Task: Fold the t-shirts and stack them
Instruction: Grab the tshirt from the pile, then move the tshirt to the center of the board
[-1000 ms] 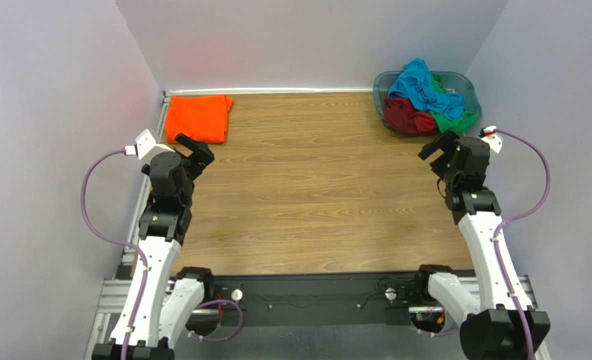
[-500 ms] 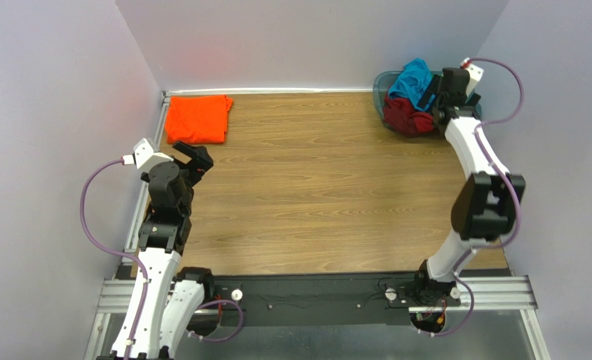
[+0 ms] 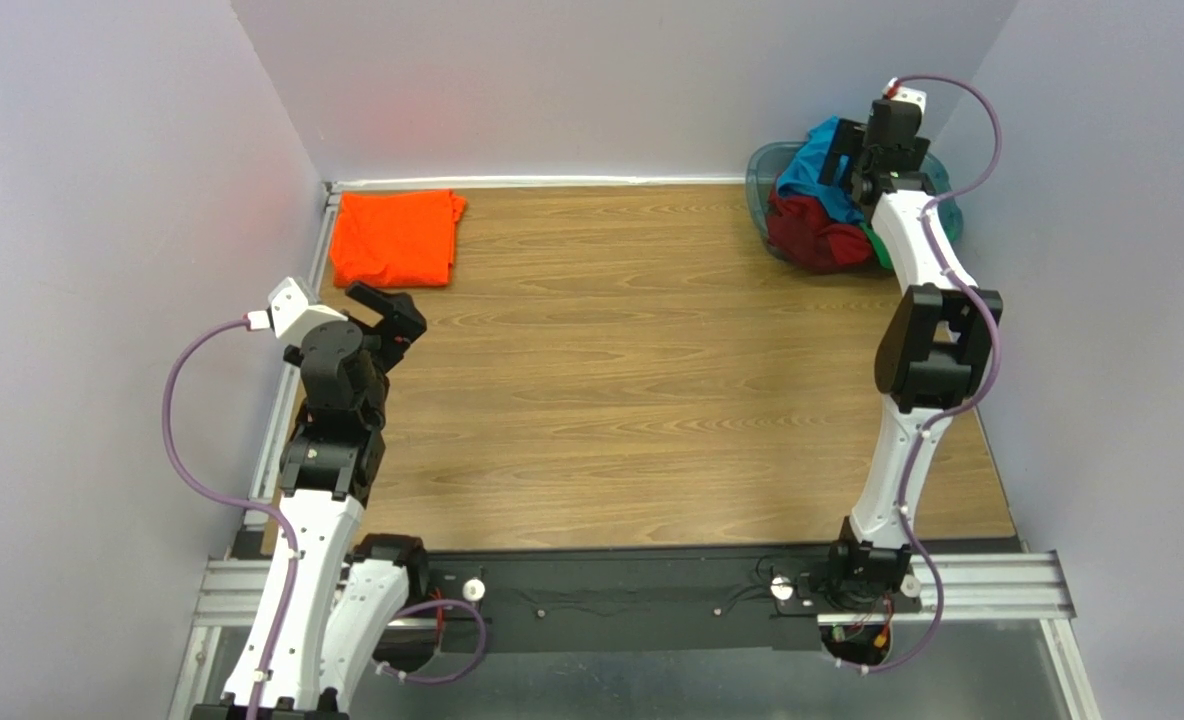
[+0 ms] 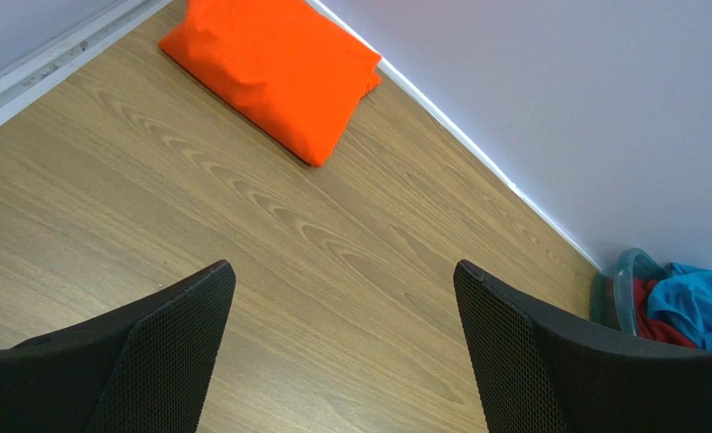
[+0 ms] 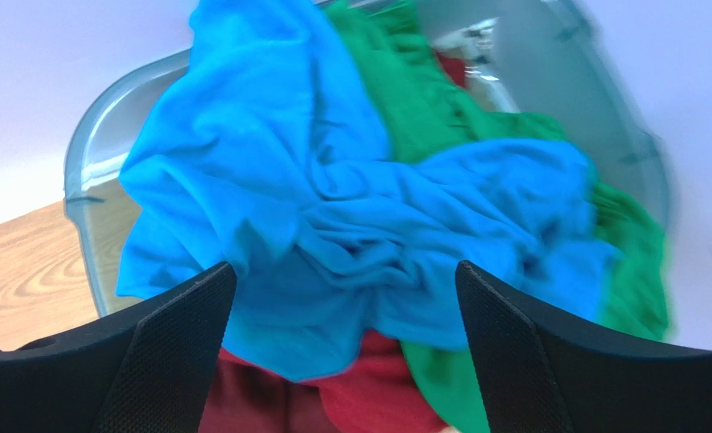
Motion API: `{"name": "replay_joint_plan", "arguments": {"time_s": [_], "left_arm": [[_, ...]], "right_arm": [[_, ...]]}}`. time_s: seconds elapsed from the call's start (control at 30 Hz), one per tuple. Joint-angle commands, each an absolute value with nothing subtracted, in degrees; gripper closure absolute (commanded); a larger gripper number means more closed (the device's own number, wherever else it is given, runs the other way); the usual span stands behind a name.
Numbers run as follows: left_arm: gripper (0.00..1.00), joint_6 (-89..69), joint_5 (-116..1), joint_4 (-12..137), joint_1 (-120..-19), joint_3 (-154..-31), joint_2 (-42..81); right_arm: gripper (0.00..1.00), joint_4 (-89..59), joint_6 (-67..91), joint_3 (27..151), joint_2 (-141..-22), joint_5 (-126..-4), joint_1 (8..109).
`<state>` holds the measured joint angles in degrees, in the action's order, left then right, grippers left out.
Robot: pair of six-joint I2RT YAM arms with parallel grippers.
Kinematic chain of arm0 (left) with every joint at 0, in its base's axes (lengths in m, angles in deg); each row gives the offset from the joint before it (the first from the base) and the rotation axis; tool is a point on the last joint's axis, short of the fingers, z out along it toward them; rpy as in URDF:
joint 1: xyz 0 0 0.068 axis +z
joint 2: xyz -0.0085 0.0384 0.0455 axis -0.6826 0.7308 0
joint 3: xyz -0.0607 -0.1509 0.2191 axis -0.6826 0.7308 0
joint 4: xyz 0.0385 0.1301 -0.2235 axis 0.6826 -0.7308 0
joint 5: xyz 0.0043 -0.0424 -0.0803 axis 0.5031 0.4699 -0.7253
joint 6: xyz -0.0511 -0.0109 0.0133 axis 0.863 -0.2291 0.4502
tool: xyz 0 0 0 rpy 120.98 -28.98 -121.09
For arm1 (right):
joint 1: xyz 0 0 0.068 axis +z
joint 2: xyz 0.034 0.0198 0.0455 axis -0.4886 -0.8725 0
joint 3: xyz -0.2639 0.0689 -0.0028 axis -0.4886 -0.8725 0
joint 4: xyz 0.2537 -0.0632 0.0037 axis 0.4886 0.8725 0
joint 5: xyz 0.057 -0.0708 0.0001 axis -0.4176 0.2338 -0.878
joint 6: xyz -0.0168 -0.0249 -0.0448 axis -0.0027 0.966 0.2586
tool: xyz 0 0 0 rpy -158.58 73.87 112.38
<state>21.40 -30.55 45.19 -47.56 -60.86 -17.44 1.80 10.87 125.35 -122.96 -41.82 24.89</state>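
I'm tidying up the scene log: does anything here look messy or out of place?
Only the tub: the teal-blue shirt, green shirt and dark red shirt sit crumpled in a heap in it. The orange shirt lies neatly folded in the far left corner.

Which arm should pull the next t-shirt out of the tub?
Right. The right gripper, open, hangs directly over the teal-blue t-shirt topping the pile in the tub. The left gripper, also open, sits across the table near the folded orange t-shirt.
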Motion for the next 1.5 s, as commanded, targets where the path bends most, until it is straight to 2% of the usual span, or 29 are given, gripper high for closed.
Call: {"name": "replay_joint_plan", "arguments": {"time_s": [0.0, 0.13, 0.17, 0.23, 0.33, 0.37, 0.93, 1.1, 1.47], "left_arm": [[0.01, 21.9, -28.5, 45.7, -47.4, -60.7, -17.0], [0.01, 21.8, -29.1, 46.3, -47.4, -60.5, -15.9], [0.01, 21.6, -29.5, 46.4, -47.4, -60.7, -15.6], [0.01, 21.4, -29.5, 46.1, -47.4, -60.8, -15.2], [0.01, 21.5, -29.1, 46.0, -47.4, -60.9, -14.9], [0.01, 21.5, -29.2, 45.9, -47.4, -60.9, -14.9], [0.01, 21.2, -29.5, 45.4, -47.4, -61.4, -17.0], [0.01, 21.7, -28.5, 45.3, -47.4, -61.1, -17.4], [0.01, 21.6, -28.5, 45.2, -47.4, -61.6, -17.7]], "right_arm": [[0.05, 2.2, 13.7, 129.5, -127.4, -49.6, 24.3], [0.3, 2.2, 12.0, 132.4, -129.7, -48.5, 24.3], [0.48, 2.2, 11.5, 133.2, -130.2, -47.6, 24.3], [0.58, 2.2, 12.1, 134.2, -131.4, -48.2, 24.3], [0.82, 2.2, 12.4, 135.0, -131.6, -49.6, 24.3], [0.99, 2.2, 12.1, 134.7, -131.1, -49.5, 24.3], [0.99, 1.6, 10.9, 133.9, -116.0, -53.8, 24.3], [0.99, 1.2, 9.6, 138.3, -111.0, -56.9, 24.3], [0.99, -0.1, -2.8, 154.0, -106.8, -75.2, 25.5]]}}
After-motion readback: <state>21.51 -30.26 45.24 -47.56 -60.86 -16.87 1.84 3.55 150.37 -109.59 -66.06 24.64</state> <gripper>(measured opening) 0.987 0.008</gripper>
